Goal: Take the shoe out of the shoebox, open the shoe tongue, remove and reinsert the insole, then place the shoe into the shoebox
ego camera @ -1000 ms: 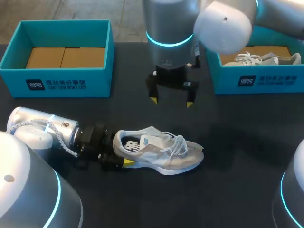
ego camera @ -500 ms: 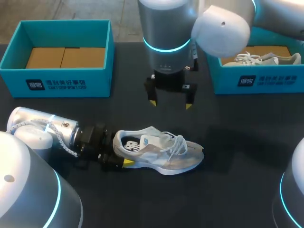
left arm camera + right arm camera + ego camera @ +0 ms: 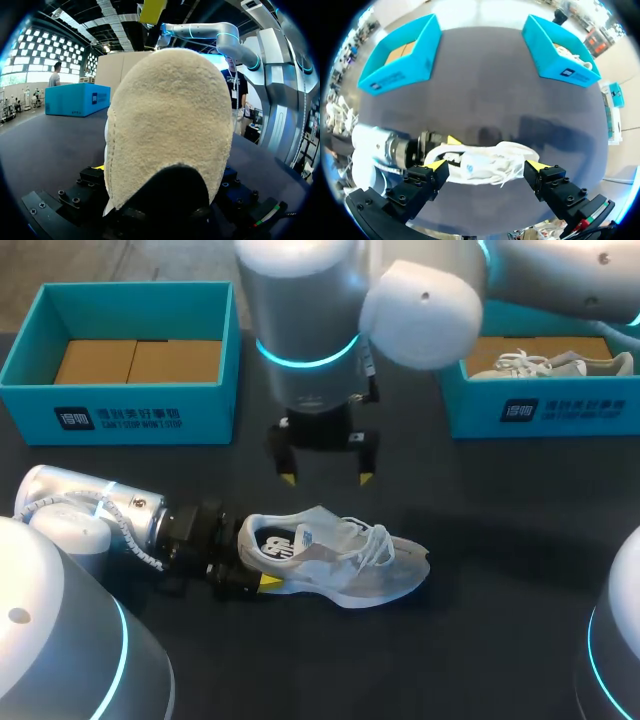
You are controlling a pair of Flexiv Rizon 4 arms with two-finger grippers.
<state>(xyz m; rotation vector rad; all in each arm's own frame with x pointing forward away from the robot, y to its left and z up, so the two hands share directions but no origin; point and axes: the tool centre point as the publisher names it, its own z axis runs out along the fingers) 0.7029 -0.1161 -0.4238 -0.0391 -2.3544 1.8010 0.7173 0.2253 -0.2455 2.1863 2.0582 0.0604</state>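
Observation:
A white and grey shoe point(image 3: 340, 558) stands upright on the dark table, toe to the right, tongue and laces up. My left gripper point(image 3: 255, 554) lies low on the table and is shut on the shoe's heel, one yellow tip showing on the near side. In the left wrist view the cream heel point(image 3: 170, 120) fills the space between its fingers and hides their tips. My right gripper point(image 3: 322, 478) hangs open above the table just beyond the shoe, pointing down. In the right wrist view the shoe point(image 3: 485, 162) lies under and between its spread fingers point(image 3: 436, 165), apart from them.
A teal shoebox point(image 3: 120, 415) with a bare cardboard floor stands at the back left. A second teal shoebox point(image 3: 545, 412) at the back right holds another pale shoe point(image 3: 555, 365). My left arm point(image 3: 95, 515) lies along the table's left side.
My right arm has swung left and a little toward the shoe, its open gripper now just beyond the shoe's middle. The shoe and my left gripper have stayed put.

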